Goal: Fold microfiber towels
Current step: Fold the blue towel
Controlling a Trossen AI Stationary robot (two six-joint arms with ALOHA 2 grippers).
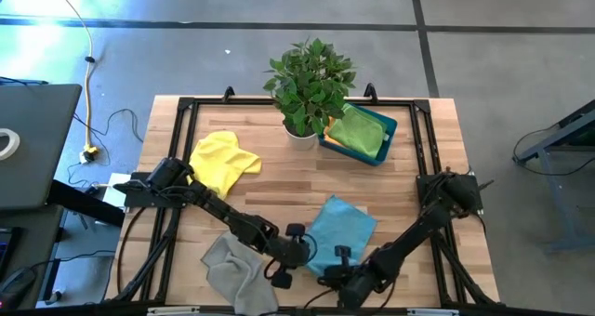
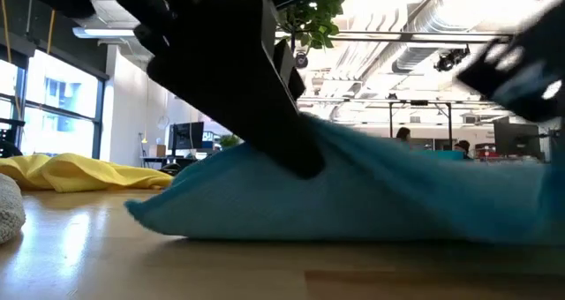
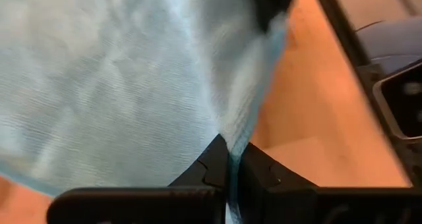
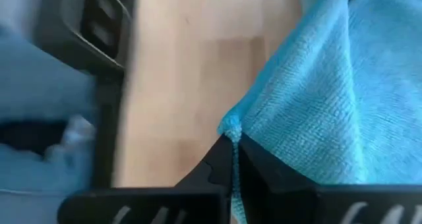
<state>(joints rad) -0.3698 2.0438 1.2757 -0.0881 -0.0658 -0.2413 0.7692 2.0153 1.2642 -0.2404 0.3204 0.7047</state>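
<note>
Wooden table (image 1: pixel 279 181) carries yellow towel (image 1: pixel 223 161), blue towel (image 1: pixel 340 225), grey towel (image 1: pixel 237 269), plant (image 1: pixel 309 84), bin (image 1: pixel 390 135).

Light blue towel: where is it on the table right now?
In the high view the light blue towel lies at the table's near edge, right of centre, beside the grey towel; the left gripper and right gripper each pinch a near corner.

Two matte black jointed robot arms, the left arm (image 1: pixel 218 207) at lower left and the right arm (image 1: pixel 418 230) at lower right, with thin black cables trailing (each ends in angular black fingers (image 3: pixel 217 168)).
</note>
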